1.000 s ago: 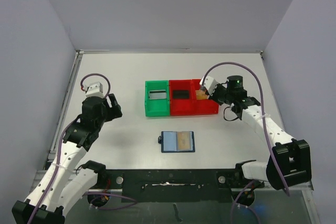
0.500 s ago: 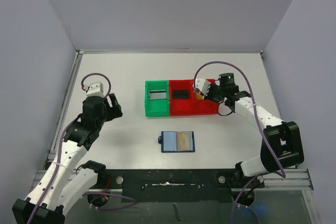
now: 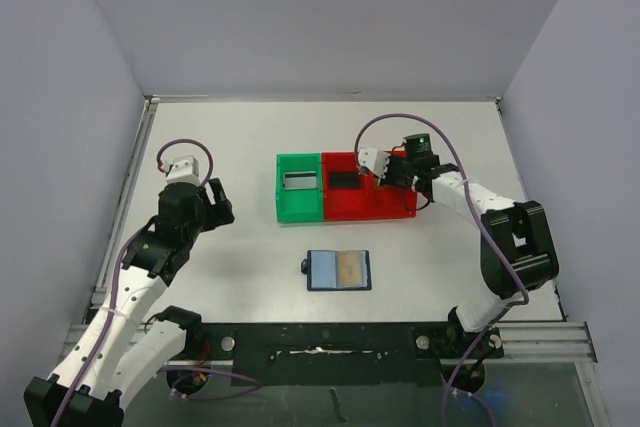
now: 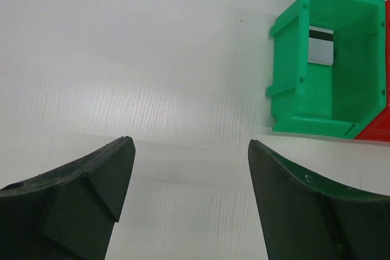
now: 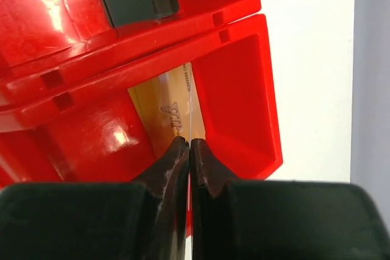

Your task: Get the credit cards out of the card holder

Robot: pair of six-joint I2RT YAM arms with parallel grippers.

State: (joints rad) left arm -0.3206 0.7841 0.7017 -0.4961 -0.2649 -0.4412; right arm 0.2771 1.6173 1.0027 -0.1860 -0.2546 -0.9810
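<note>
The card holder [image 3: 339, 270] lies open on the table, dark blue, with a tan credit card showing in its right pocket. My right gripper [image 3: 382, 175] is shut on a tan credit card [image 5: 164, 111] with lettering on it. It holds the card edge-on at the right red bin [image 5: 237, 89]; the jaws [image 5: 189, 144] pinch the card's near edge. A grey card [image 3: 299, 181] lies in the green bin [image 4: 359, 83] and a dark card [image 3: 346, 179] in the middle red bin. My left gripper [image 3: 215, 205] is open and empty [image 4: 189, 150], over bare table left of the green bin.
The green bin and two red bins [image 3: 367, 209] stand joined in a row at the table's middle back. Grey walls close in the table on three sides. The card holder lies between the bins and the arm bases.
My right gripper has moved down and left with the tan card, over the right red bin. The left arm has not moved.
</note>
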